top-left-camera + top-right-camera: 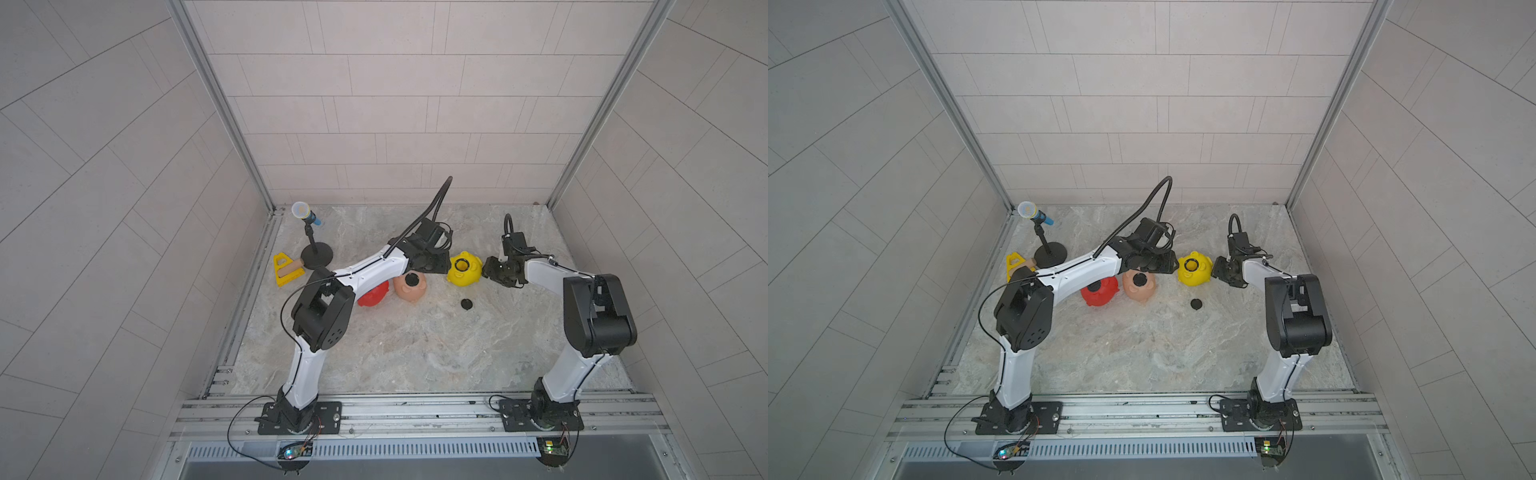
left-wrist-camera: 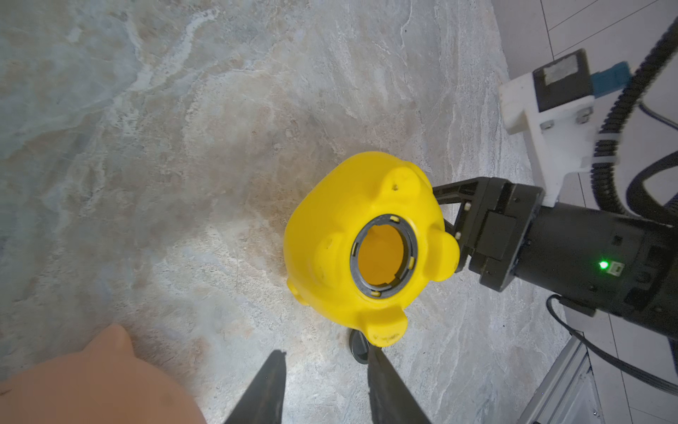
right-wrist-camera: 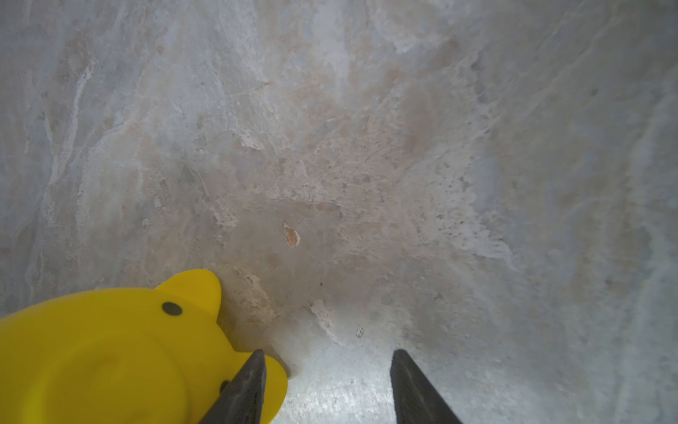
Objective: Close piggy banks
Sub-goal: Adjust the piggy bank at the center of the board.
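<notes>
Hovering low over the marbled tabletop (image 2: pixel 146 147), the left gripper (image 2: pixel 325 353) has its two dark fingers a little apart, with bare stone between them and nothing clamped. Facing it, the right gripper (image 3: pixel 328 352) stands wider and is just as empty. One of its fingers (image 3: pixel 249 381) crosses the edge of the yellow pig (image 3: pixel 110 348), and I cannot tell whether it touches.

Only the left wrist view looks into that pig's belly hole (image 2: pixel 383 253). It is uncovered and ringed in black, yellow inside, with stubby legs around it. Only the right wrist view gives the face, with a black dot of an eye (image 3: pixel 171 308) and an ear above it.

Both top views place the yellow pig belly up between the two grippers, the left at its nine o'clock and the right at its three. A loose black cap (image 1: pixel 466 304) lies apart at its six o'clock.

The peach pig (image 1: pixel 410 287) sits at its eight o'clock, also belly up, with a black cap seated in its hole. The red pig (image 1: pixel 1099 291) lies just beside the peach one, at that pig's nine o'clock. In a top view its black plug shows, while in a top view (image 1: pixel 372 296) the left arm (image 1: pixel 365 270) hides most of it.

A microphone (image 1: pixel 309 216) on a stand and a yellow triangular toy (image 1: pixel 286 270) stand at ten o'clock from the table's middle.
</notes>
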